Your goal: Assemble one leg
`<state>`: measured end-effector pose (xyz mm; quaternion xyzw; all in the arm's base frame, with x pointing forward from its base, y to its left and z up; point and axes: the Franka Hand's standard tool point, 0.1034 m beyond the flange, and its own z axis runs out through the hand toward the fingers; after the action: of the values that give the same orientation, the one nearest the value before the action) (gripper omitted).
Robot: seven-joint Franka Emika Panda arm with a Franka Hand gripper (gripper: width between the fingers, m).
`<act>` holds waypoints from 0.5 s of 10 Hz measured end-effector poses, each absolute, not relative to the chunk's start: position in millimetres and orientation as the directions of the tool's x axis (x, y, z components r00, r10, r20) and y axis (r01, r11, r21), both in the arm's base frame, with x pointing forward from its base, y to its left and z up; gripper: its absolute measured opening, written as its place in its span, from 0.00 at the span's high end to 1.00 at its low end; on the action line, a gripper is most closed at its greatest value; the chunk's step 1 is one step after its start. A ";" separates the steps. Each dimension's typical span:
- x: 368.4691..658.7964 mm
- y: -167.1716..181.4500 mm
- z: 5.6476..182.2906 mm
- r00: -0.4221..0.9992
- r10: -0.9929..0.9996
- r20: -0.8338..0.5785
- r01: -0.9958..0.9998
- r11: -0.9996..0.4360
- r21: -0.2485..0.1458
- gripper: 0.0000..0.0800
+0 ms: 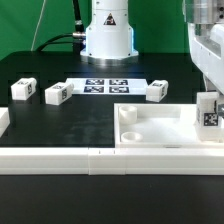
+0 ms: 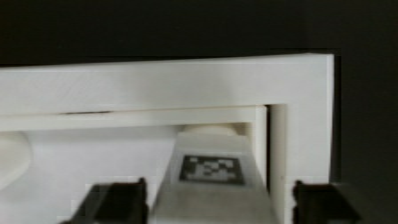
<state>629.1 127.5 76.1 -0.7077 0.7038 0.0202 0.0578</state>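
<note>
My gripper (image 1: pixel 208 104) is at the exterior view's right, opening around a leg (image 1: pixel 209 110), a small white post with a black-and-white tag. The leg stands upright in the right end of the large white tray-like part (image 1: pixel 160 128). In the wrist view the leg (image 2: pixel 215 168) sits between my two dark fingers (image 2: pixel 118 202), close to the tray's inner corner (image 2: pixel 267 100). Three more legs lie on the black table: one (image 1: pixel 24 89) at the left, one (image 1: pixel 57 94) beside it, one (image 1: pixel 157 90) behind the tray.
The marker board (image 1: pixel 105 85) lies in front of the robot base (image 1: pixel 107 35). A long white rail (image 1: pixel 80 158) runs along the table's front. A white piece (image 1: pixel 3 121) shows at the left edge. The tray has round corner holes (image 1: pixel 129 133).
</note>
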 end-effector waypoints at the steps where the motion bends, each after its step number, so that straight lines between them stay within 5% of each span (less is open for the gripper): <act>1: 629.7 126.5 76.0 0.057 -0.993 -0.106 -0.997 -0.051 -0.059 0.35; 2: 630.1 125.7 76.3 0.136 -0.986 -0.101 -0.989 -0.130 -0.066 0.22; 5: 629.0 125.8 77.7 0.589 -0.806 -0.055 -0.808 -0.586 -0.057 0.19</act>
<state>629.0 125.8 77.7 -0.8906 0.4532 0.0116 0.0378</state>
